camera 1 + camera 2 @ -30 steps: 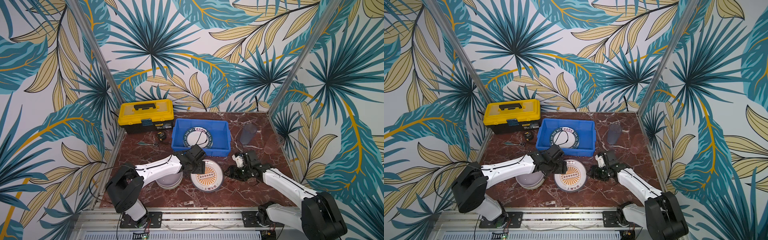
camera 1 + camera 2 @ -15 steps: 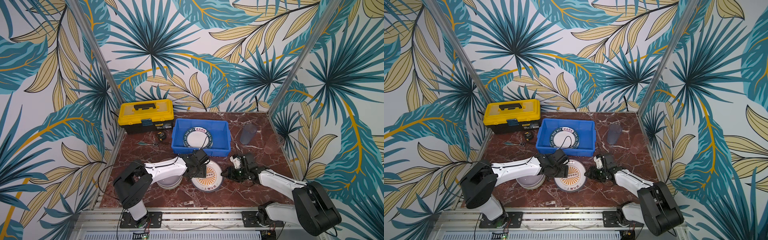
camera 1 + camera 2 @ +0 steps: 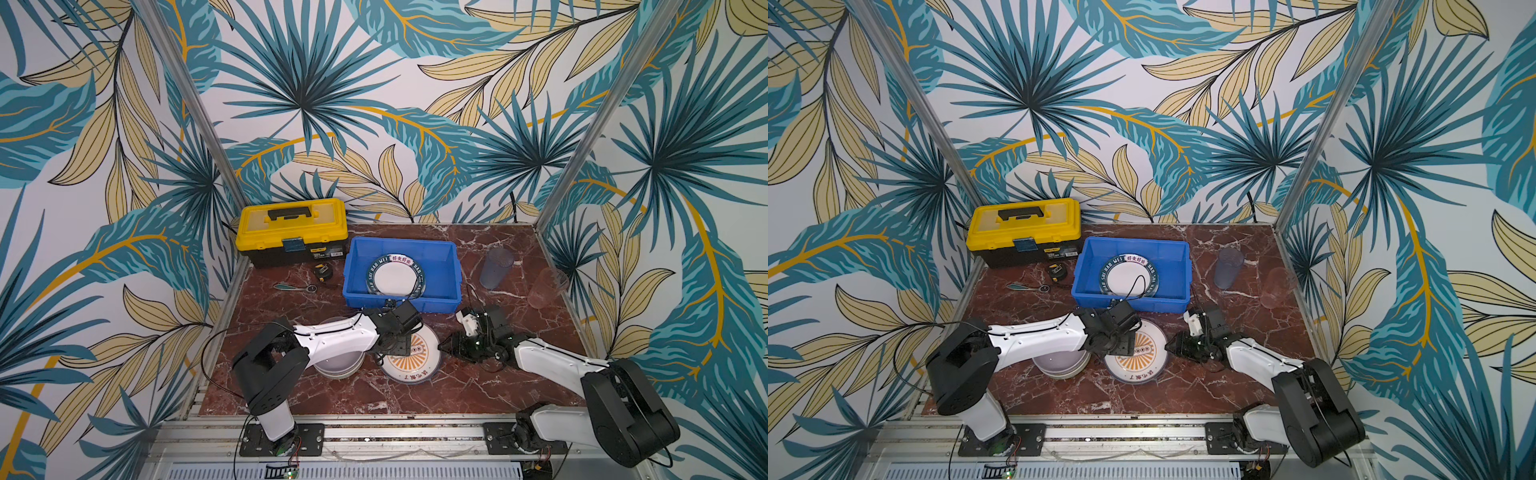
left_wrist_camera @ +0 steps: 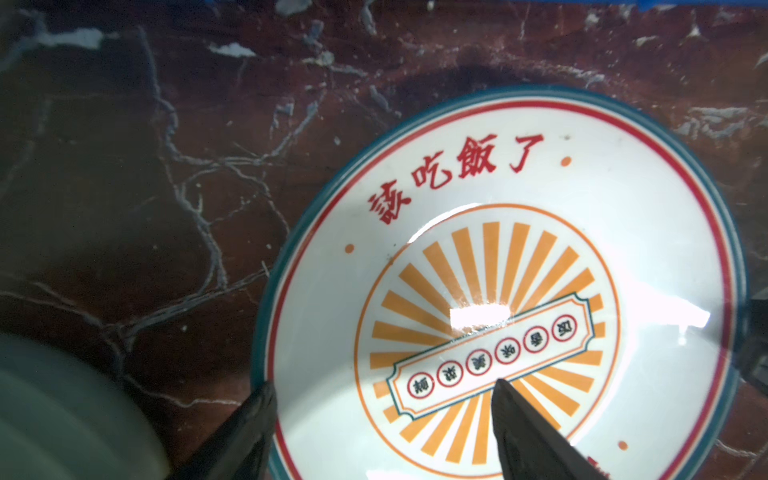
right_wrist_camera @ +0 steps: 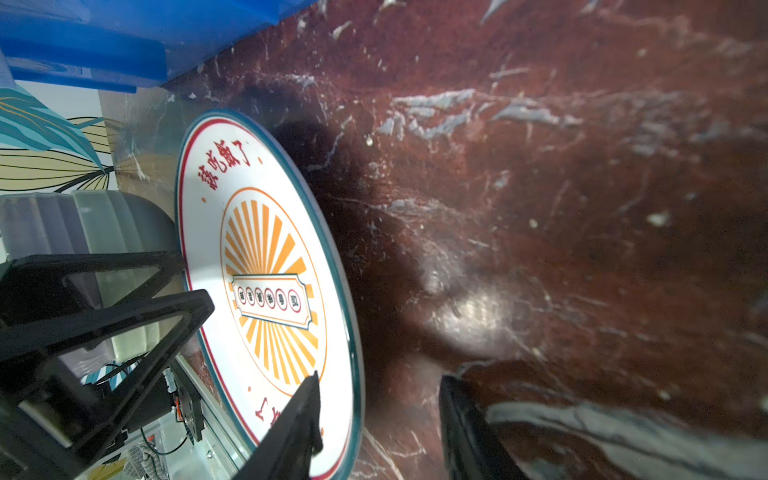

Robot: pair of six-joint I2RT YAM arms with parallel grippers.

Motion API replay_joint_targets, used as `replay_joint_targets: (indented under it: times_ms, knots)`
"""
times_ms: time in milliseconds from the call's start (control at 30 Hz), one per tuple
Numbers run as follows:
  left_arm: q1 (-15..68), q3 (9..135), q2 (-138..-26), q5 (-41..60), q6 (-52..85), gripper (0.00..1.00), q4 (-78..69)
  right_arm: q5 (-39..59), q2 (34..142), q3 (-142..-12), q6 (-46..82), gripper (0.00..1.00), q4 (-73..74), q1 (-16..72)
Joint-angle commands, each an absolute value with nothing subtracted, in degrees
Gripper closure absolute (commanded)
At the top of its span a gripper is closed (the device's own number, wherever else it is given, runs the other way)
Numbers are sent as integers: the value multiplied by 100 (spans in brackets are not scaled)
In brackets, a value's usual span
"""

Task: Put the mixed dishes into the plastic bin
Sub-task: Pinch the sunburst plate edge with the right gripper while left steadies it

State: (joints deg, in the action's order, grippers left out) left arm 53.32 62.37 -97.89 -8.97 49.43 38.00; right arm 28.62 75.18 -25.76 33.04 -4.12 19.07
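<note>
The white plate with the orange sunburst (image 3: 409, 370) (image 3: 1133, 365) lies flat on the marble table in both top views. My left gripper (image 3: 395, 347) (image 4: 382, 384) is open over its left side, one finger outside the rim and one over the sunburst (image 4: 519, 266). My right gripper (image 3: 446, 349) (image 5: 379, 376) is open at its right edge, the rim (image 5: 353, 332) between the fingers. The blue plastic bin (image 3: 451, 266) holds a white plate (image 3: 395, 278) with a dark lettered rim. Stacked bowls (image 3: 336, 368) sit under my left arm. A bluish tumbler (image 3: 495, 268) and a pinkish tumbler (image 3: 546, 286) stand at the right.
A yellow-and-black toolbox (image 3: 291, 230) stands at the back left beside the bin. A small tape measure (image 3: 322, 270) and a small metal tool (image 3: 291, 286) lie in front of it. The bin's front wall is just behind the plate.
My right gripper has slid left until its fingers straddle the plate's right rim. My left gripper has settled lower over the plate's left side.
</note>
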Motion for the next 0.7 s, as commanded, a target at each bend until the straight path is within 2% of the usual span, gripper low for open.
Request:
replay_joint_targets:
  times_ms: [0,300,467,667]
  knots:
    - [5370,6439,-9880,-1251,4923,18,4117,2872,7598,-2522,3336,51,-378,1949]
    - [5487,6906,-10218,-1703,4748,15,4588,2848,7616,-2531,3348,51,-352,1970]
    - [5493,6825,-10282,-1731,4749,9,4579,2824,7576,-2531,3326,51,-399,2001]
    - [5489,6938,-10432,-1560,4557,9,4579,2886,7590,-2573,3331,51,-357,2032]
